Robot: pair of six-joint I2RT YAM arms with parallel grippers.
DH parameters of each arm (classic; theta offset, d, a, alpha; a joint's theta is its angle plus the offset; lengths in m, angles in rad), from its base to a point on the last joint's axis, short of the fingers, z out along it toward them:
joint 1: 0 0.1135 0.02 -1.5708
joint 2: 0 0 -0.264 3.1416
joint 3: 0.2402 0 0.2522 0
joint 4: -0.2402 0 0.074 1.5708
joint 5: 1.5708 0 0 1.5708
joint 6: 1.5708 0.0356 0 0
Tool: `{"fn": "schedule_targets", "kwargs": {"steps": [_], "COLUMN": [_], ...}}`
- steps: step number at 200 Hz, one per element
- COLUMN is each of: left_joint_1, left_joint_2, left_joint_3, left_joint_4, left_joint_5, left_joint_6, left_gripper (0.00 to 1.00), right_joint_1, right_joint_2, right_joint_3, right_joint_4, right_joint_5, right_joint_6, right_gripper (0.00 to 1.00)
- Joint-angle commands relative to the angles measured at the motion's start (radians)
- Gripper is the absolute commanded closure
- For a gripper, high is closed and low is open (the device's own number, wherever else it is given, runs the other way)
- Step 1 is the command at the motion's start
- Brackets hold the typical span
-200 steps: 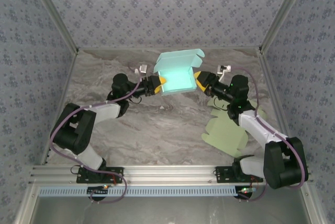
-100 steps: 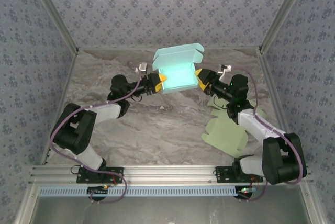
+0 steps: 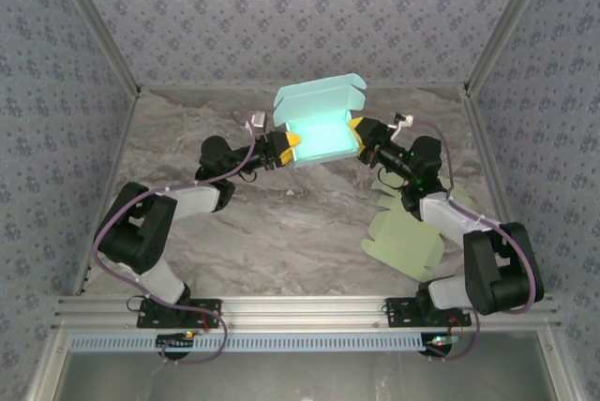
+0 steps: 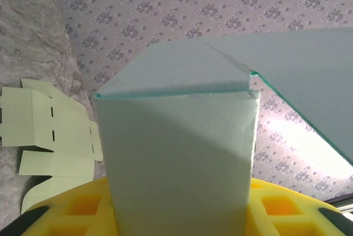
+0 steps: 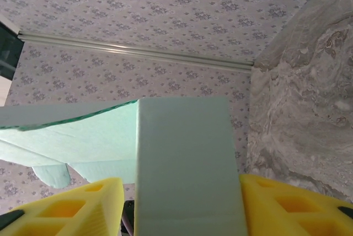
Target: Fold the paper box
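Observation:
The mint paper box (image 3: 319, 129) hangs above the back of the table, lid flap raised, held between both arms. My left gripper (image 3: 292, 143) is shut on the box's left end wall (image 4: 176, 153), whose panel rises between the yellow fingers (image 4: 66, 214). My right gripper (image 3: 354, 134) straddles the right end wall (image 5: 185, 164). It is open: one yellow finger (image 5: 287, 203) lies against the wall, and the other finger (image 5: 71, 208) stands a narrow gap away from it.
A flat pale green box blank (image 3: 408, 232) lies on the marble table at the right, under the right arm, and also appears low left in the left wrist view (image 4: 49, 131). Patterned walls (image 3: 300, 17) close in the back and sides.
The box has risen a little and shifted slightly right toward the back wall. My right gripper followed it up and its jaws have narrowed around the end wall. The left grip is unchanged.

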Motion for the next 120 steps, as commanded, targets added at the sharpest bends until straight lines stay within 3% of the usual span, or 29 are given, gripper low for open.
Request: {"fn": "schedule_targets", "kwargs": {"steps": [1,44,120], "left_joint_1": [-0.008,-0.013,-0.016], "left_joint_2": [0.015,0.02,0.018], "left_joint_3": [0.0,0.005,0.01], "left_joint_4": [0.044,0.045,0.018], "left_joint_5": [0.004,0.006,0.004], "left_joint_6": [-0.005,-0.007,0.006], "left_gripper": [0.63,0.63,0.63], "right_joint_1": [0.004,0.006,0.054], "right_joint_2": [0.001,0.001,-0.059], "right_joint_3": [0.002,0.004,0.054], "right_joint_4": [0.083,0.051,-0.266], "right_joint_5": [0.023,0.018,0.033], "right_joint_6": [0.024,-0.005,-0.259], "right_gripper": [0.43,0.51,0.58]}}
